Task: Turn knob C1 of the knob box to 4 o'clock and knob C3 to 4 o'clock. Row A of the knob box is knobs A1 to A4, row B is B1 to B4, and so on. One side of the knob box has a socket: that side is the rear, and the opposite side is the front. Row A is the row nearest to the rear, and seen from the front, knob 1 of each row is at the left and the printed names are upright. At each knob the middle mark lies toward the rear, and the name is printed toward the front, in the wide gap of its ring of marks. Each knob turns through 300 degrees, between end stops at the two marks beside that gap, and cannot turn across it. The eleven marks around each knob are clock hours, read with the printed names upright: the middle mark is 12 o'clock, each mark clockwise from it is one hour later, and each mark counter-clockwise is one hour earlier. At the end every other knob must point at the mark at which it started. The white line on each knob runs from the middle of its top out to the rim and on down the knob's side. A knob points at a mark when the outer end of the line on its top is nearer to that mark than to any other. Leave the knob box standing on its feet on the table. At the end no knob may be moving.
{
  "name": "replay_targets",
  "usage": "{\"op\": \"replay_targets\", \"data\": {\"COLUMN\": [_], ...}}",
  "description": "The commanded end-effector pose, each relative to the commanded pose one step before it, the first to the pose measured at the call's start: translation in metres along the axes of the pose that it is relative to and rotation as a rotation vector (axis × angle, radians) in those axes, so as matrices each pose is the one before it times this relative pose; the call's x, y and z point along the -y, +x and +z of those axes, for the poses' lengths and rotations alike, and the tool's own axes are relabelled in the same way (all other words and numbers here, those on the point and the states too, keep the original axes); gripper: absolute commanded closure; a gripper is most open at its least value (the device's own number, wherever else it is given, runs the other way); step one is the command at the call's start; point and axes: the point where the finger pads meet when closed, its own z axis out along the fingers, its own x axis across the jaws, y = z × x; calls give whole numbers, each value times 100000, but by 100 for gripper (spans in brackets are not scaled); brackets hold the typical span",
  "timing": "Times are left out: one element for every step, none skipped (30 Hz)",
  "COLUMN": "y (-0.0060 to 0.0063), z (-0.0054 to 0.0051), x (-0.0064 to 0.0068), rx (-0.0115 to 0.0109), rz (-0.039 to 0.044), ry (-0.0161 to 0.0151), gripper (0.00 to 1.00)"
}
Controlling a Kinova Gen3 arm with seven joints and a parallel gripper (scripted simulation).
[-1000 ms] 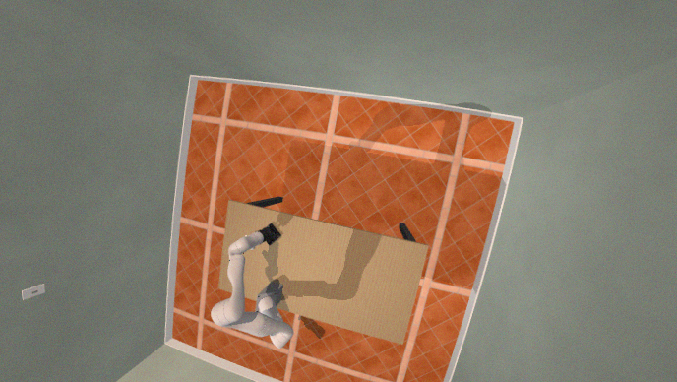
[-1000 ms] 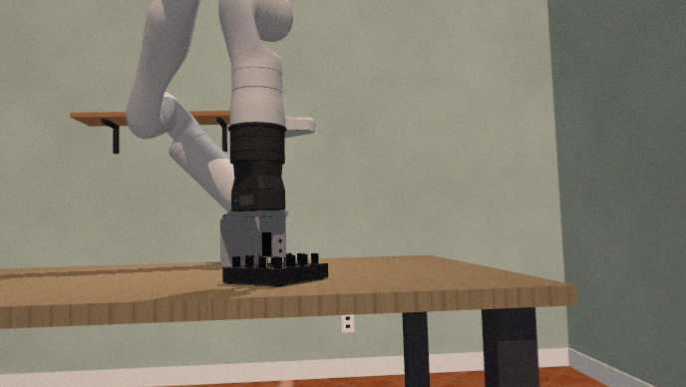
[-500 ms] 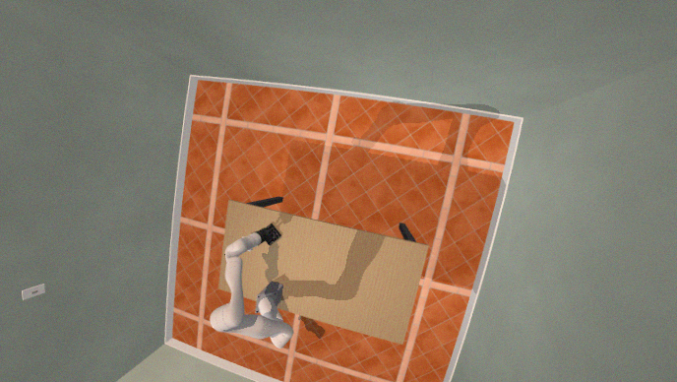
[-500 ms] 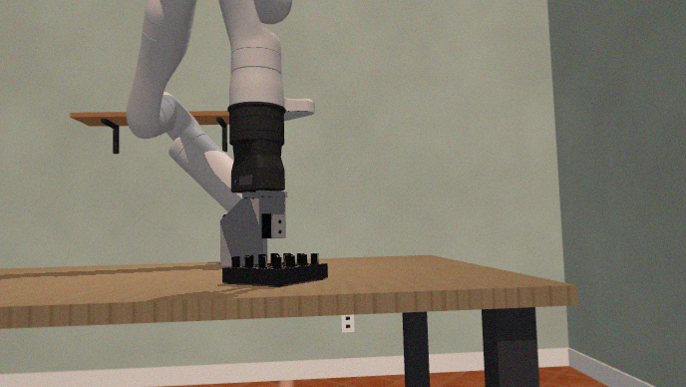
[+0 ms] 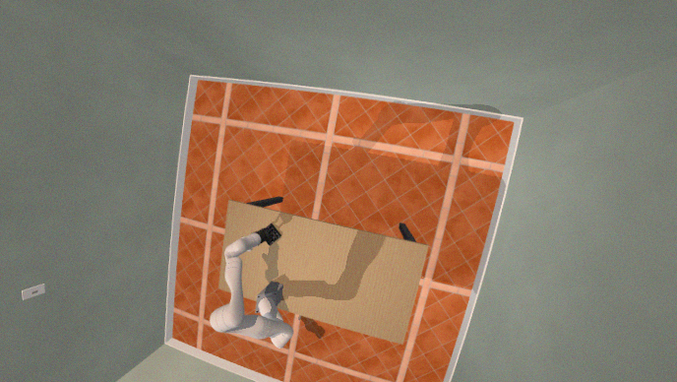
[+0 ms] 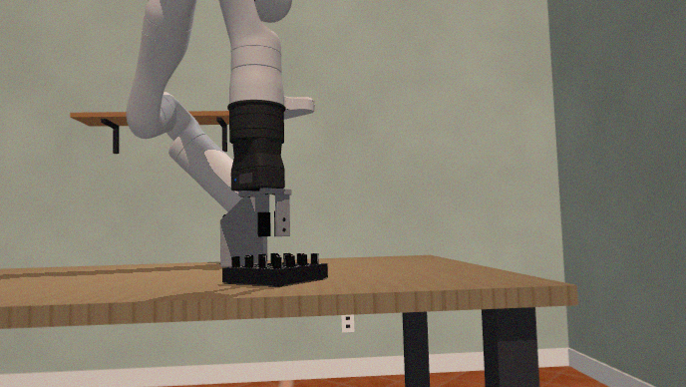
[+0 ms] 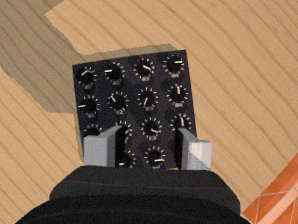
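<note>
Fingers parted above the knob box, C3 apparently at its goal

The knob box (image 5: 272,232) (image 6: 249,276) (image 7: 133,88) sits flat on the worktop (image 5: 320,263) (image 6: 424,281) (image 7: 40,150), near one end of it and below the wrist; the fingers (image 6: 282,214) stand wide apart with nothing between them, and the exterior view shows a gap between their tips and the knob tops. The printed names lie toward the lower edge of the wrist view, which places row A at the top; knob C3 (image 7: 151,130) thus appears between the fingers in that view, its white line toward 4 o'clock as nearly as can be judged. Knob C1 (image 7: 93,134) lies partly behind one finger; its setting cannot be told here. The parted, raised posture suits a release, since spread fingers at knob height could brush neighbouring knobs, which must keep their marks; the likely next need is a rise straight up, then an unobstructed look at C1, with any correction made by a narrow, centred grip.
</note>
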Motion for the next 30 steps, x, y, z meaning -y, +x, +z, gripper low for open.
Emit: {"op": "replay_targets", "data": {"y": [228,53,3,-1,-1,0,0,-1,-1,-2,-2,-2,-3,-2,-2,-3,-2,-2,-2,-2,-2,-1,0,0,233,-97,26,159,4,-83], "z": [-865,-297,-355,-429,-499,0,0,-562,-615,-659,-690,-708,-715,-708,-690,-660,-620,-570,-513,-449,-382,-311,0,0,-239,-177,-114,-61,24,41], "x": [326,-3,2,3,3,0,0,4,4,4,5,5,5,5,5,5,4,4,4,3,3,2,0,0,-54,24,-5,-38,-13,9], "rx": [-209,-97,-9,-1,-1,0,0,-1,-1,-1,-1,-1,-1,-1,-1,-1,-1,-1,-1,-1,0,0,0,0,-707,295,-78,-481,-99,167], "rz": [492,-13,-3,-3,-3,0,0,-4,-4,-5,-5,-6,-6,-6,-6,-6,-6,-6,-5,-5,-4,-3,0,0,-3,-2,-1,-1,21,20], "ry": [509,-11,3,5,5,0,0,6,6,7,7,7,7,7,7,6,6,5,5,4,3,3,0,0,-168,73,-18,-114,-36,28], "gripper": [0,0,0,0,0,0,0,0,0,0,0,0,0,0,0,0,0,0,0,0,0,0,0,0,0,0,0,0,0,0]}}
